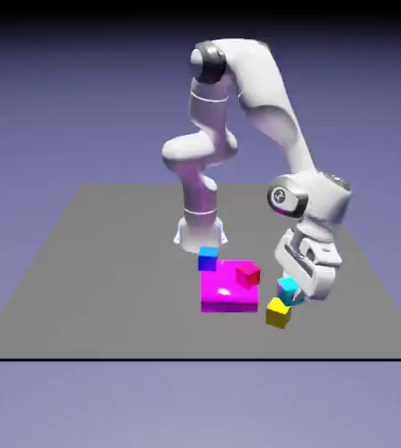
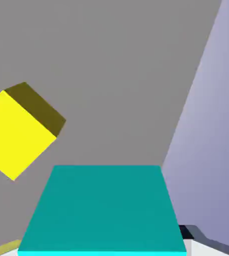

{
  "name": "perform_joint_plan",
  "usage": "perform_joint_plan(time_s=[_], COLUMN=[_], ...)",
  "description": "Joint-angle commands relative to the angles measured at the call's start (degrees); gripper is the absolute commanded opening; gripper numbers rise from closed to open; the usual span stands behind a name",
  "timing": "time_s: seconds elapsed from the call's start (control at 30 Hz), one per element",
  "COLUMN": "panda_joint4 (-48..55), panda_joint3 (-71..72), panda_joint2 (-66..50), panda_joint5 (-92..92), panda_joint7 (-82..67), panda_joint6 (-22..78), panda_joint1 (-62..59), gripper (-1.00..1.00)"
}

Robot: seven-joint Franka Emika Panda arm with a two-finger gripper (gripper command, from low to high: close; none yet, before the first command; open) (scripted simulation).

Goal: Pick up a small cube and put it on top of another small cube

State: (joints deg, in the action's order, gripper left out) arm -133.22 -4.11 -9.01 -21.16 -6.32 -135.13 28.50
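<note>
Indoors, grey tabletop (image 1: pixel 108 297), blue-violet backdrop (image 1: pixel 55 105); tool (image 1: pixel 292 300) grips cyan cube (image 1: pixel 287 290).

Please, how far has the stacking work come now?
The gripper has closed on the cyan cube, so picking looks done. In hand: that cube, held between the fingertips. Left: placing it on the yellow cube, whose top is still bare.

Grey table (image 1: pixel 108 289) — magenta block (image 1: pixel 229 305), yellow cube (image 1: pixel 277 314), robot base (image 1: pixel 200 236).
</note>
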Motion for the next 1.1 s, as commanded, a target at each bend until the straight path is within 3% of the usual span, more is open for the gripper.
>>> perform_joint_plan(time_s=[0.0,0.57,0.8,0.83,1.07], panda_joint4=[-1.60,-28.24,-34.47,-34.47,-28.24], panda_joint3=[0.35,6.34,6.21,6.21,6.34], panda_joint2=[1.97,34.81,27.22,27.21,34.81], panda_joint5=[0.96,18.71,17.69,17.69,18.71], panda_joint7=[2.57,44.13,44.84,44.84,44.13], panda_joint6=[1.15,21.18,7.38,7.37,21.18], panda_joint1=[-1.31,-22.86,-23.43,-23.43,-22.86], gripper=[-1.00,-1.00,-1.00,1.00,1.00])
